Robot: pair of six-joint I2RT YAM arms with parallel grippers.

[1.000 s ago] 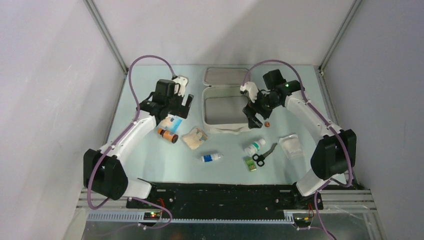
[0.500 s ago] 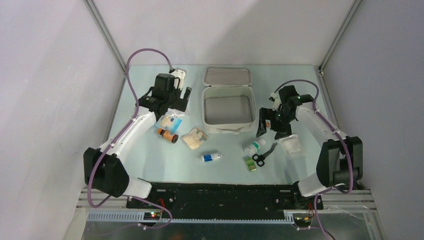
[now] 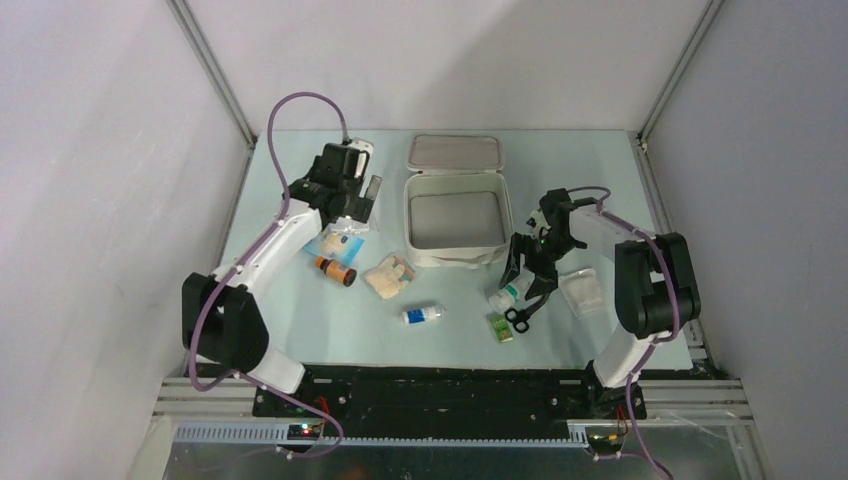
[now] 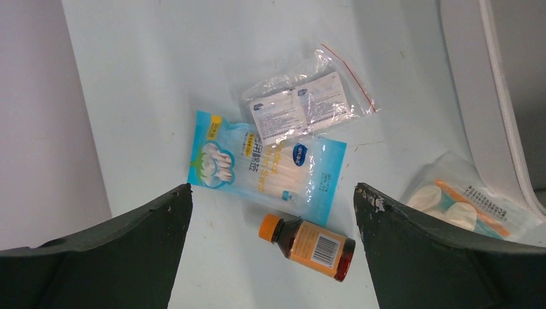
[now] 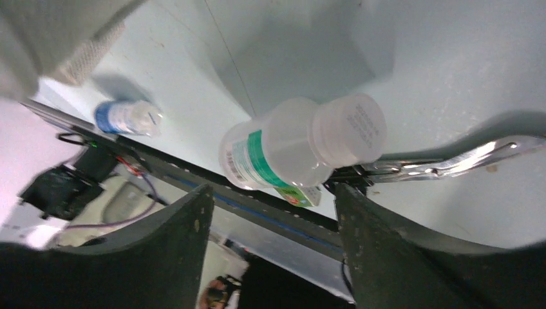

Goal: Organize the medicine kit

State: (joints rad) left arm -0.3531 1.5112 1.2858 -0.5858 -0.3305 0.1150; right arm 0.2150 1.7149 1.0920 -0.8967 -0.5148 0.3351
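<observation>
The medicine kit (image 3: 412, 215) is a white soft case lying open at the table's back middle, its lid (image 3: 455, 152) folded back and its grey inside bare. My left gripper (image 3: 358, 212) is open and empty above a blue cotton swab pack (image 4: 267, 167), a clear sachet bag (image 4: 302, 109) and an amber bottle with an orange cap (image 4: 308, 246). My right gripper (image 3: 528, 270) is open and empty just behind a white bottle with a green label (image 5: 302, 145), which lies on its side between the jaws' line and the scissors (image 5: 451, 161).
A bag of cotton pads (image 3: 390, 275) lies left of the kit's front. A small blue-labelled bottle (image 3: 422, 315), a small green box (image 3: 501, 329) and a clear bag (image 3: 582, 292) lie in front. The kit's wall (image 4: 496, 84) is right of my left gripper.
My right arm has swung from over the kit's right side down to the white bottle. My left gripper has drawn back a little over the swab pack.
</observation>
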